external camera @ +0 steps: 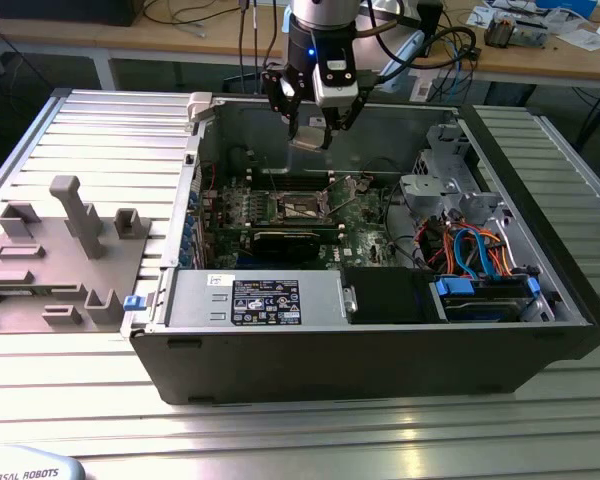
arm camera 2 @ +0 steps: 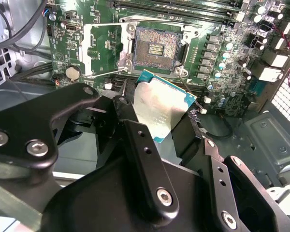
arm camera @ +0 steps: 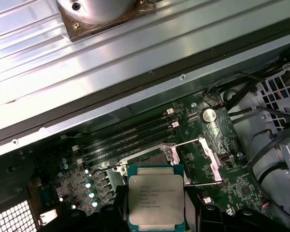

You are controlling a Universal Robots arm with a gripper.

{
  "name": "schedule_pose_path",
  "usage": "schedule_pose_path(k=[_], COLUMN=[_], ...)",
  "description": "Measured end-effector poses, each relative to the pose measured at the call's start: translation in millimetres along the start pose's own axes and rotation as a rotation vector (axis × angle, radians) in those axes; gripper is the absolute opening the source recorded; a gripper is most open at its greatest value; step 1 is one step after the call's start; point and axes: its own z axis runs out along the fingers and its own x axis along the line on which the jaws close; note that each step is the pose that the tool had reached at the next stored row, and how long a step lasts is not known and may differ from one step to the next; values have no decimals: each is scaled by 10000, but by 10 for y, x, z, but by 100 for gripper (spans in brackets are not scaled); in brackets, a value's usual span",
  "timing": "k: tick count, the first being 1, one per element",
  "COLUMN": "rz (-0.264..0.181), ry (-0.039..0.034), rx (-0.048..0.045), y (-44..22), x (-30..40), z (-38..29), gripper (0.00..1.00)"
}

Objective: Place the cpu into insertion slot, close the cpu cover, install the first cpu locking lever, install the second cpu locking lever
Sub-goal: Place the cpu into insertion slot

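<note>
Cpu: the cpu (arm camera: 156, 200) is held in the air over the green motherboard (arm camera 2: 217, 43), pinched by two opposite edges, with its dull silver top toward the camera in both wrist views.
Fingers: the two black fingers (arm camera 2: 135, 135) press in on the chip from either side, gripping it between them. In the exterior view the gripper (external camera: 310, 132) hangs above the back half of the open case.
Insertion slot: the insertion slot (arm camera 2: 156, 48) lies just beyond the fingertips and below the chip. Its field of contacts is uncovered, and it is apart from the cpu.
Cpu cover: the cpu cover (arm camera 2: 104, 48) is swung open and lies back beside the slot, off to one side of the fingers.
Memory slots: the long dark memory slots (arm camera: 130, 140) run past the slot, farther from the fingertips.
Coin battery: a round silver coin battery (arm camera 2: 73, 72) sits near the open cover's far corner, wide of the fingers.
Case: the computer case (external camera: 380, 350) lies on its side with its panel off. A grey power supply (external camera: 265, 300) and blue and orange cables (external camera: 475, 250) sit along the front, well below the gripper.
Table: a ribbed metal table (external camera: 380, 430) carries the case. A grey fixture tray (external camera: 60, 250) stands on the exterior view's left, well apart from the fingers.
</note>
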Motion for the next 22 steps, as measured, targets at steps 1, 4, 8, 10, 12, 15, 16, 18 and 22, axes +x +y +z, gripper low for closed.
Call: schedule_pose_path(k=[1,4,8,10,12,15,16,18,22], rz=[15,58,105,126,148,186,202,231,269], ry=[-1,-5,-9,-11,-13,-17,-18,-20,-24], rx=[0,0,-1,-2,-2,-3,-3,-4,-4], y=[0,0,0,0,0,0,0,0,-1], x=[0,0,0,0,0,0,0,0,0], z=[0,2,3,4,5,6,6,7,8], gripper=[55,55,55,55,55,55,55,55,55])
